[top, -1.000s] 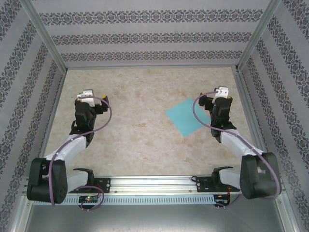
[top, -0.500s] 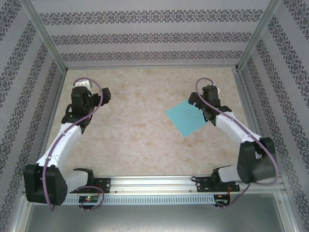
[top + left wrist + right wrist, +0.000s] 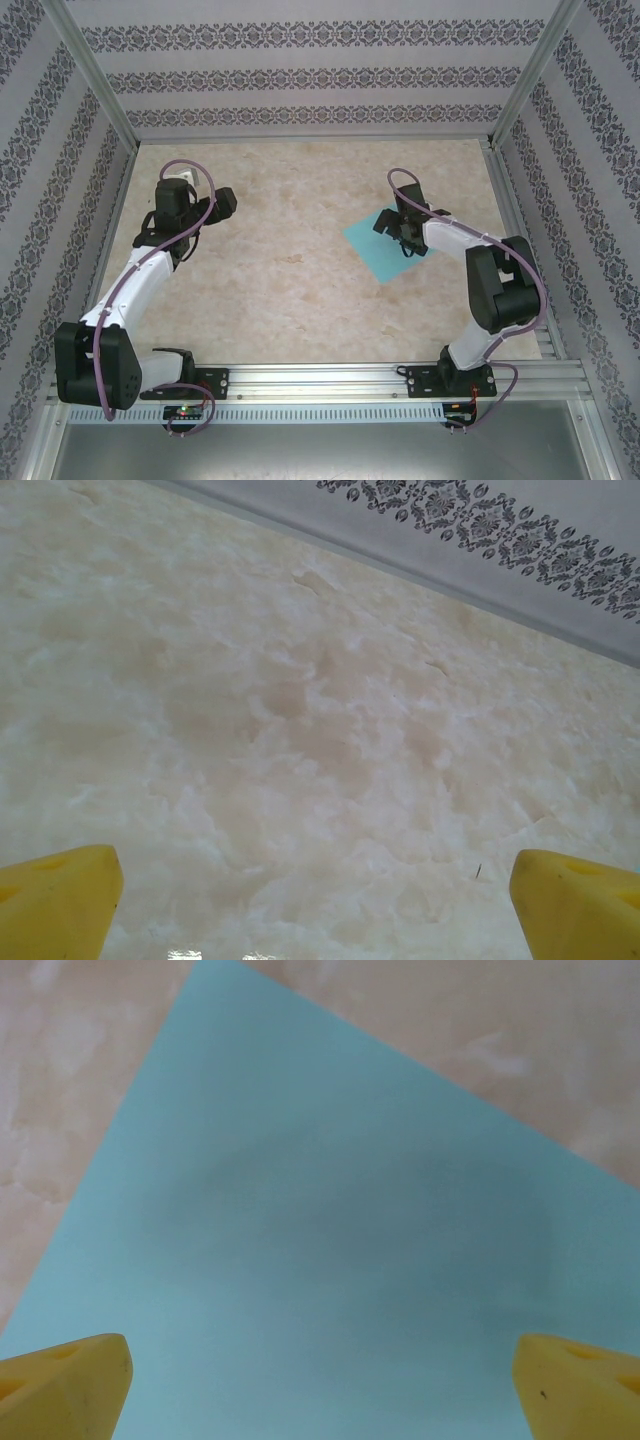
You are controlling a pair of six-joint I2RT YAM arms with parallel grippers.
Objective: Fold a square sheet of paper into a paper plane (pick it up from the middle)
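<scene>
The square sheet of paper [image 3: 373,250] is plain turquoise and lies flat and unfolded on the table, right of centre. No paper plane is in view. My right gripper [image 3: 400,230] hangs over the sheet's far right part, pointing down at it. In the right wrist view the sheet [image 3: 330,1220] spreads under the open gripper [image 3: 320,1400], and the yellow fingertips [image 3: 62,1385] stand wide apart with nothing between them. My left gripper [image 3: 216,208] is open over bare table at the far left, its fingertips [image 3: 55,900] far apart and empty.
The marbled beige table [image 3: 300,300] is boxed in by patterned walls [image 3: 300,80] with metal posts at the far corners. A metal rail [image 3: 330,380] holding both arm bases runs along the near edge. The back wall's foot [image 3: 480,520] lies ahead of the left gripper.
Both arms have moved. The right gripper has swung left and down over the sheet. The left gripper has turned toward the table's middle. Both stay open.
</scene>
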